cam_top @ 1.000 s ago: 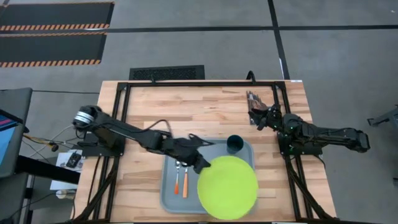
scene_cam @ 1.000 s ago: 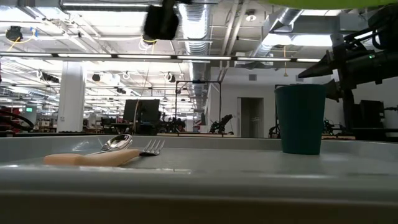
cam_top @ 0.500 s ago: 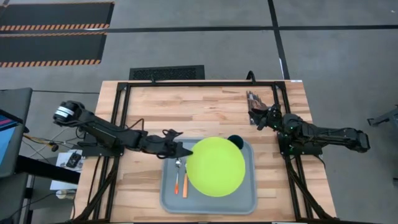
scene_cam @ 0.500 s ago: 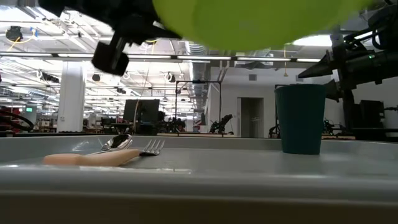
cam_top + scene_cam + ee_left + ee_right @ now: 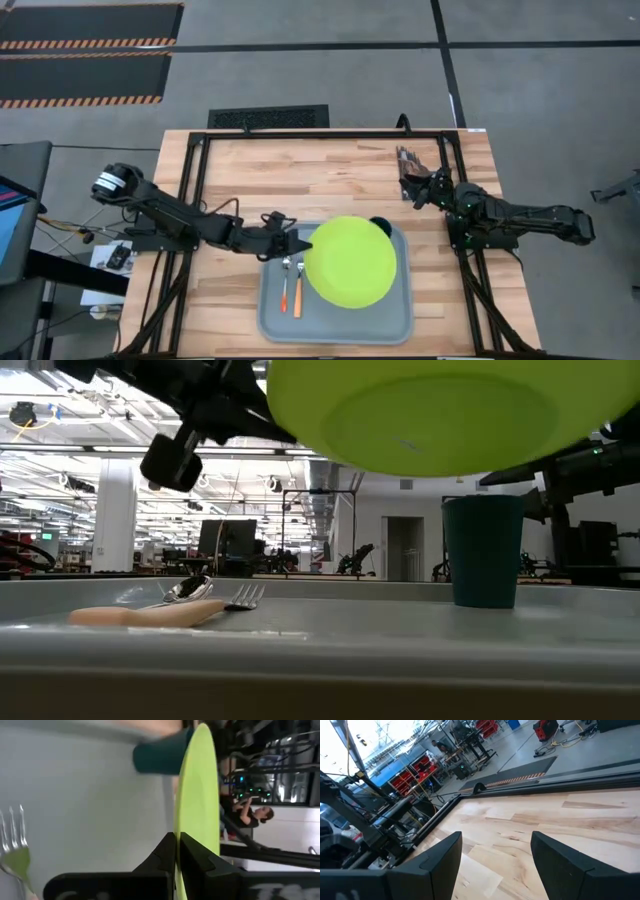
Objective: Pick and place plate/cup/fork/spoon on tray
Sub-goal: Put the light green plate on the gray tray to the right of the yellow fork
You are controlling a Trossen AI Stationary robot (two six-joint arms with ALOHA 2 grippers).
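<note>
high: straight down, whole table | low: level at tray point(image 5: 320, 650) rim, close | shared: plate point(image 5: 349, 260), cup point(image 5: 484, 550) | wrists: along fingers

Plate point(image 5: 349, 261): smooth lime-green plastic with a soft sheen. Tray point(image 5: 274, 318) beneath it: matt pale grey-blue plastic. Cup point(image 5: 483, 550): matt teal plastic. Fork point(image 5: 243, 596) and spoon point(image 5: 188, 589): shiny metal heads. Table point(image 5: 320, 180) around the tray: pale, visibly grained wood.

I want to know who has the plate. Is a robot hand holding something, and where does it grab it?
Yes. The left gripper pinches the plate by its rim, holding it in the air over the tray. The right gripper is open and holds nothing.
</note>
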